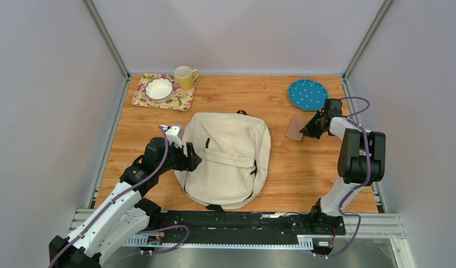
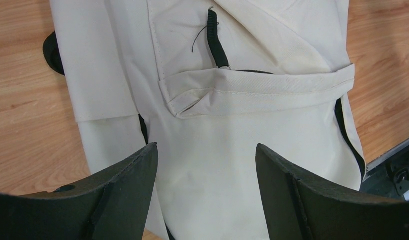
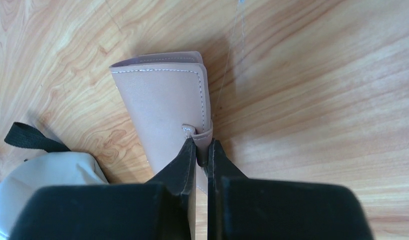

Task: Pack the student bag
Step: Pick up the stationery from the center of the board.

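1. While my left gripper hangs spread over its front flap pocket, ready to lift it, the cream fabric student bag lies flat mid-way across the wooden table.
2. My right gripper pinches the edge of a folded pinkish-tan leather wallet, probably for packing.

Wallet lies right of the student bag; tray and plate behind.
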Robot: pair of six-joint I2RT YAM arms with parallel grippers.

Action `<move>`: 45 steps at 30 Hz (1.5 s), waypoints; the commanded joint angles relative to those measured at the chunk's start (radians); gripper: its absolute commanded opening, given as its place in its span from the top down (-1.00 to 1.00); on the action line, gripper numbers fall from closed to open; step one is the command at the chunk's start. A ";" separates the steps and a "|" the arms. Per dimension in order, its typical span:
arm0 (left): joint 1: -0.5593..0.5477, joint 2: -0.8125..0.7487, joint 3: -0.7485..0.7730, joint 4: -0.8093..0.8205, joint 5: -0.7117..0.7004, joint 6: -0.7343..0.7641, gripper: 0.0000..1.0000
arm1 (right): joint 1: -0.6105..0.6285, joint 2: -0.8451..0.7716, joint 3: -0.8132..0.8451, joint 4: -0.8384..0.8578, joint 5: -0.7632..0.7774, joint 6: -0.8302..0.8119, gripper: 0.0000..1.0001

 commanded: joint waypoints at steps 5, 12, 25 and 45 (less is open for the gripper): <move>0.004 -0.006 0.027 0.029 0.041 -0.026 -0.58 | 0.008 -0.162 -0.152 -0.013 -0.071 0.003 1.00; 0.004 0.001 0.033 0.072 0.100 -0.045 -0.58 | 0.008 -0.432 -0.261 -0.025 -0.132 0.025 1.00; 0.002 0.151 0.039 0.496 0.387 -0.256 -0.54 | 0.034 -0.891 -0.344 -0.139 -0.418 0.095 0.94; -0.151 0.518 0.068 0.957 0.487 -0.425 -0.59 | 0.632 -0.913 -0.377 0.079 -0.317 0.324 0.87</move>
